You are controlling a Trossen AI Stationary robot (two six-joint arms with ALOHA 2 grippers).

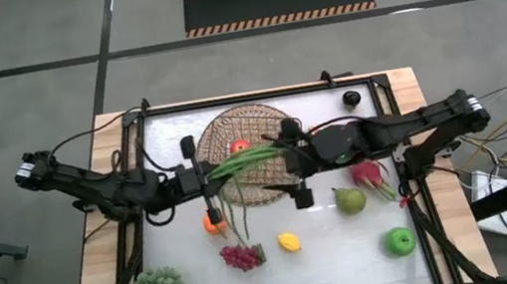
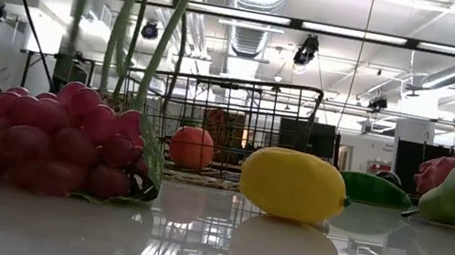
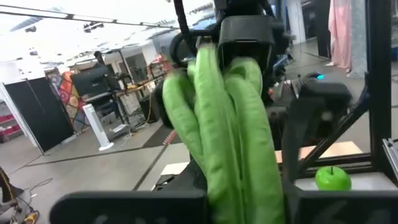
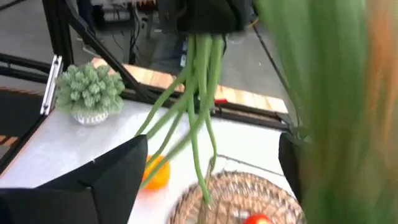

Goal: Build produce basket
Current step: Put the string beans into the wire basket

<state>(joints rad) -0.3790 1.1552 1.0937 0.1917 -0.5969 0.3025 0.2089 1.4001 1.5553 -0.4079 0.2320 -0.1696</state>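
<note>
The basket (image 1: pixel 253 152) sits at the back middle of the table (image 1: pixel 350 248). Only a red apple (image 1: pixel 239 146) lies in it so far. Most of the job is left: the orange (image 1: pixel 213 223), grapes (image 1: pixel 240 256), lemon (image 1: pixel 290 242), pear (image 1: pixel 349 199), dragon fruit (image 1: pixel 367 174) and green apple (image 1: pixel 400 240) are all out on the table. The left claw holds the long green stalks (image 1: pixel 242 164) up over the basket's front edge. The left claw (image 1: pixel 201 182) is closed on one end, and the right claw (image 1: pixel 287 149) is open. Only the high view shows the whole table. The low view shows the stalks hanging down behind the grapes. The right wrist view shows their tips almost touching the basket.
</note>
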